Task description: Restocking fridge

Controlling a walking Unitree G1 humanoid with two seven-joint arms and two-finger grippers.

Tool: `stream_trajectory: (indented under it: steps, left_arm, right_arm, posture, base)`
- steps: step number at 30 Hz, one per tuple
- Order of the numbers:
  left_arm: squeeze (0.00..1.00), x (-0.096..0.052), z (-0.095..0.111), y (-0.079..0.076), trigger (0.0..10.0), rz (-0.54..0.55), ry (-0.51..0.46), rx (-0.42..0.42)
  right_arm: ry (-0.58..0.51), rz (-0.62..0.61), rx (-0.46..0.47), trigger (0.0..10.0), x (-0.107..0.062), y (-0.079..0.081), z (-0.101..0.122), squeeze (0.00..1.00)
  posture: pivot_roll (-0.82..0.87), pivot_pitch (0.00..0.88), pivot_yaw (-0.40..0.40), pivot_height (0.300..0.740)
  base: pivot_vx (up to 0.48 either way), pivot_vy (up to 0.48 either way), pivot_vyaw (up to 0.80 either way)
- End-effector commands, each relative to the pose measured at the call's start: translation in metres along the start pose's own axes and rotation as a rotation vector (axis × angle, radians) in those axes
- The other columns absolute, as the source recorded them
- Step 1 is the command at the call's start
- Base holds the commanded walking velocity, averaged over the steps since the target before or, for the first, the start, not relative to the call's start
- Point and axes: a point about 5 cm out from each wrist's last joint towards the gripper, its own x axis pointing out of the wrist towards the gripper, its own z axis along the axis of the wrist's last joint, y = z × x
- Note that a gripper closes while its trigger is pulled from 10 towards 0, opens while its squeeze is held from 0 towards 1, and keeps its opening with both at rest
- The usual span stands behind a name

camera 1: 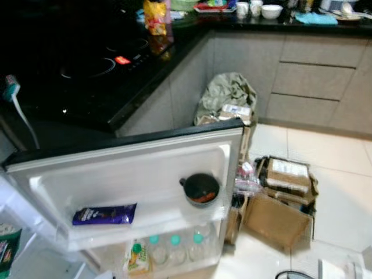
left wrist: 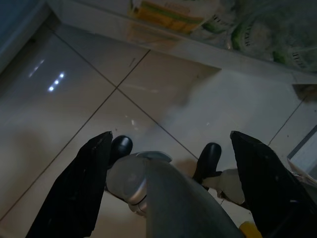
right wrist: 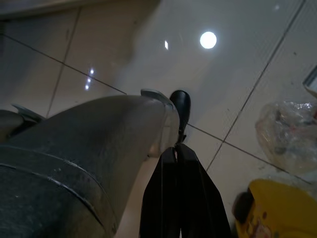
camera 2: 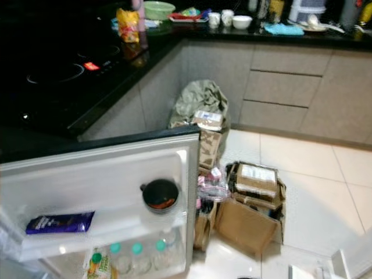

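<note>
With the left gripper [left wrist: 168, 186] spread wide and empty and the right gripper [right wrist: 179, 198] pinched closed on nothing, both hanging over the floor, the soft yellow plastic packet [right wrist: 275, 208] lying there looks light, crinkly, best pinched at an edge.

A glossy black stone countertop [camera 1: 145, 87] is wrapping round the corner of the room, an inset black cooktop [camera 1: 99, 61] glowing red at its front edge. Grey matte cabinet drawers [camera 2: 290, 87] are lining the wall beneath. Pale glossy floor tiles [camera 2: 325, 192] are reflecting ceiling lights, with brown cardboard boxes [camera 2: 250, 203] sitting on them.
</note>
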Motion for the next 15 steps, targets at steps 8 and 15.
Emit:
stream_trajectory:
  steps: [8,15]
  left_arm:
    - [0.0,-0.0002,-0.0004,0.0,10.0,-0.013,0.008,0.004]
    - [0.0,-0.0003,-0.0034,-0.0021,10.0,-0.025,0.017,0.008]
  right_arm:
    - [0.007,0.012,-0.009,10.0,0.0004,0.0026,-0.0025,0.0]
    - [0.004,0.011,-0.005,10.0,0.0003,0.0026,-0.0028,0.0]
  posture:
    - [-0.09,0.0,0.02,0.74]
    - [-0.09,0.0,0.021,0.74]
  base:
    - [0.0,0.0,0.79]
    - [0.0,0.0,0.79]
